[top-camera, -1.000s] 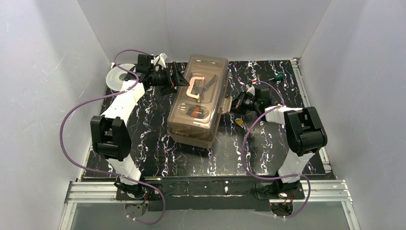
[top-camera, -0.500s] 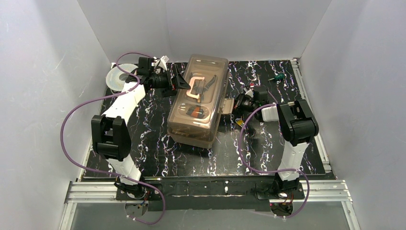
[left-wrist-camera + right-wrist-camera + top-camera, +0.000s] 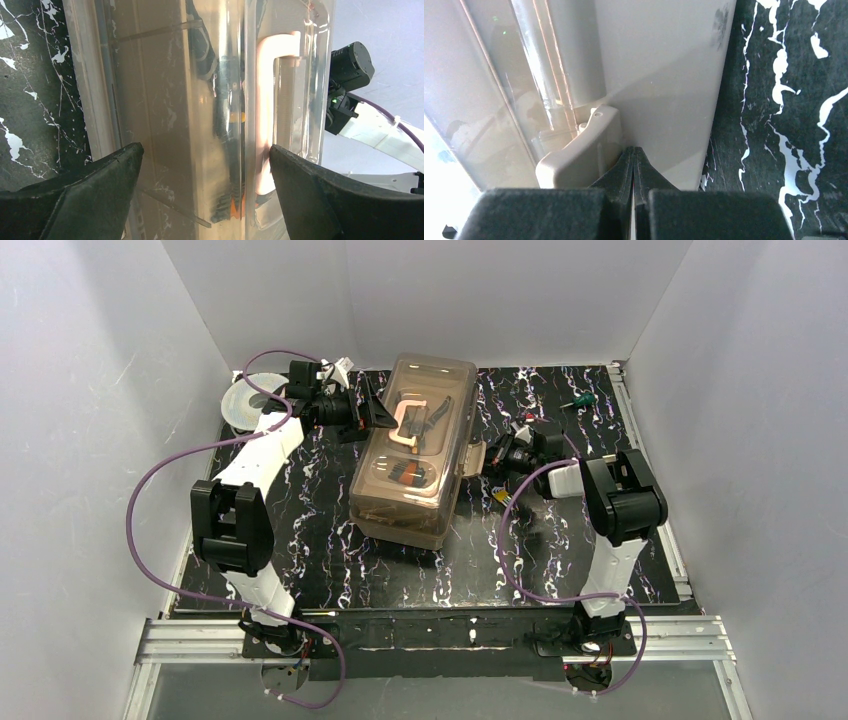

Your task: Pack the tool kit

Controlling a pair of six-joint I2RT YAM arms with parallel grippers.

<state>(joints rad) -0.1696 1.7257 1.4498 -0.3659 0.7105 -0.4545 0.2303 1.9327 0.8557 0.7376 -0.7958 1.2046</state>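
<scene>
The tan toolbox (image 3: 412,450) stands in the middle of the table with its smoky lid down and its cream handle (image 3: 410,420) on top. Dark and orange tools show through the lid (image 3: 227,130). My left gripper (image 3: 378,412) is open against the box's left upper side, its jaws spread wide across the lid and handle (image 3: 265,115). My right gripper (image 3: 482,457) is shut, its tips (image 3: 633,152) pressed against the box's right wall just under the tan latch (image 3: 579,152).
A round grey wire spool (image 3: 243,400) lies at the back left. A green-handled screwdriver (image 3: 578,402) lies at the back right. A small yellow and black item (image 3: 500,494) lies under the right arm. White walls enclose the table.
My right arm has folded in and its gripper has turned a little at the box's latch. My left gripper has shifted slightly towards the lid.
</scene>
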